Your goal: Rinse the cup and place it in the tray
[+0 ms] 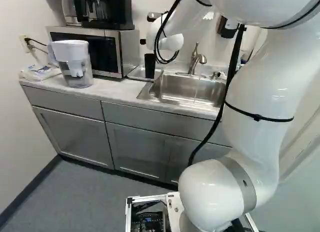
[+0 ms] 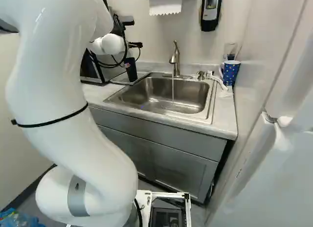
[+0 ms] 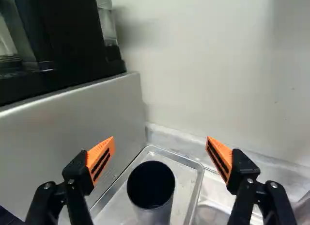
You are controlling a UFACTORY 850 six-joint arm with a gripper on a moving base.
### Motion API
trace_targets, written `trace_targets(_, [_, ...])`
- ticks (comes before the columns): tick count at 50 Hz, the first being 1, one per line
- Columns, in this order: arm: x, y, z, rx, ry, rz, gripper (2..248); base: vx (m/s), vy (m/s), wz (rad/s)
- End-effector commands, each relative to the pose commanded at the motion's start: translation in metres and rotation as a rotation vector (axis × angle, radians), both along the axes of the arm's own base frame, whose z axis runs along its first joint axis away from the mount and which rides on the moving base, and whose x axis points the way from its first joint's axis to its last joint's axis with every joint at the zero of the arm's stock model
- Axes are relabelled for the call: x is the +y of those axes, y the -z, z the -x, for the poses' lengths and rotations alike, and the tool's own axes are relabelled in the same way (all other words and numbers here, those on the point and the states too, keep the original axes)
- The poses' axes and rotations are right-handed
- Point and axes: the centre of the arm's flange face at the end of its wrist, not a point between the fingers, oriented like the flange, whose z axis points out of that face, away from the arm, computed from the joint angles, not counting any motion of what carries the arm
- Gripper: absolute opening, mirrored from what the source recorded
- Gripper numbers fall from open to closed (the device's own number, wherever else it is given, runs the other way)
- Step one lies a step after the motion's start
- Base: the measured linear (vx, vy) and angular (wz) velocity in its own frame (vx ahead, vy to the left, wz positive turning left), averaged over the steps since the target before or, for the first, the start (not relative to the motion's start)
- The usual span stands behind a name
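At the foot of both base views the white arm rises from its joint, nearest of all, with a white appliance at the right of the right base view. The grey cabinets come next, under the pale surface. On it, at the left of the left base view, stands a pitcher with a white top. The sink is let into the surface, and a thin stream of water falls into it from the faucet. Over the far side hangs the tool, its fingers spread wide, holding nothing. The dark cup stands upright in the metal tray, lower than the orange pads and seen between them, touching neither. The tray lies between the microwave and the sink. Right of the faucet, in the right base view, are a brush and a blue patterned mug. Behind everything is the white wall, a paper towel hanging against it.
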Motion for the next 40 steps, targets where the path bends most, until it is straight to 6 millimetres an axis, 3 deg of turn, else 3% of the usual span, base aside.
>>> trace_targets(40, [-0.032, -0.036, -0.001, 0.015, 0.056, 0.003, 247, 0.000, 0.000, 0.000])
